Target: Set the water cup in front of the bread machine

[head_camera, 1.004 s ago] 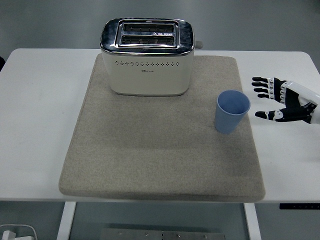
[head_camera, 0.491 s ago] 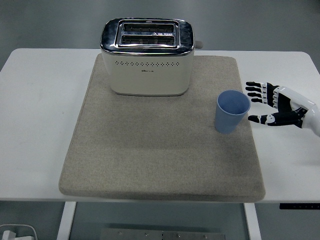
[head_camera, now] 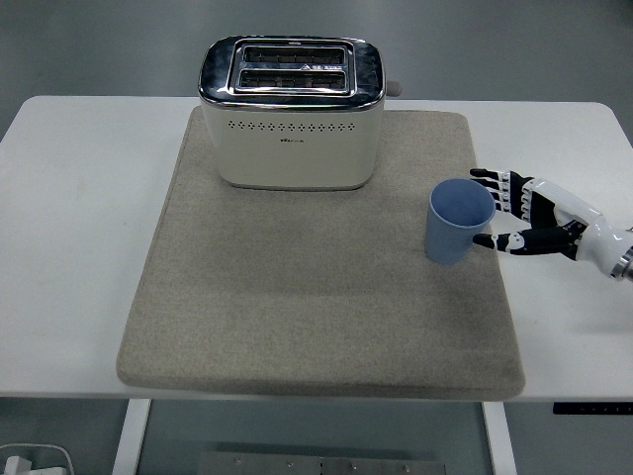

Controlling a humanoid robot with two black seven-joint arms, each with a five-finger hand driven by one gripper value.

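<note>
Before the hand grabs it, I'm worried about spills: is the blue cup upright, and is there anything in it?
Upright: the blue plastic cup stands on the grey felt mat, mouth up. It looks empty.

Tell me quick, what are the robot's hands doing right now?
Right hand: open, fingers spread beside the blue cup, holding nothing.
Left hand: not in view.
</note>
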